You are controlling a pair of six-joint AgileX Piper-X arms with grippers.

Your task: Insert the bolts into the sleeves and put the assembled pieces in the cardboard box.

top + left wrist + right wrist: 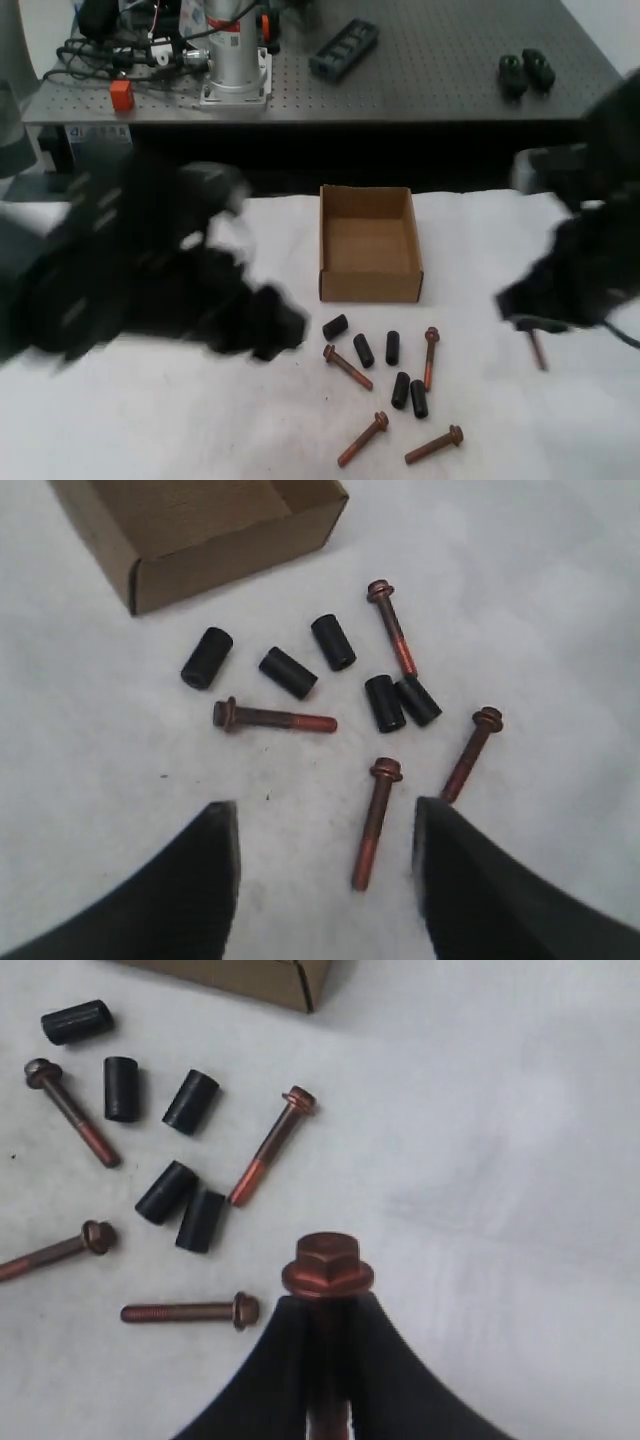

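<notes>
The left tool [322, 815] hangs over the white cloth [150, 420] with its two fingers spread wide and nothing between them. The right tool [325, 1305] is pressed onto the shank of a held bolt [327, 1265], whose copper-coloured flanged hex head stands out just past the fingertips. In the high view that bolt points down toward the cloth, to the right of the scattered parts and well apart from them; whether its tip touches the cloth I cannot tell. The cardboard box [370, 285] sits open-topped on the cloth between the two arms, its inside bare. Just in front of the box lie five short black sleeves [363, 350] and four loose bolts [347, 367], all flat on the cloth. Two of the sleeves lie side by side and touching, the other three lie singly nearer the box. One loose bolt lies among the sleeves, another just to their right, and the last two lie farthest from the box, near the front edge. No bolt sits in any sleeve.
</notes>
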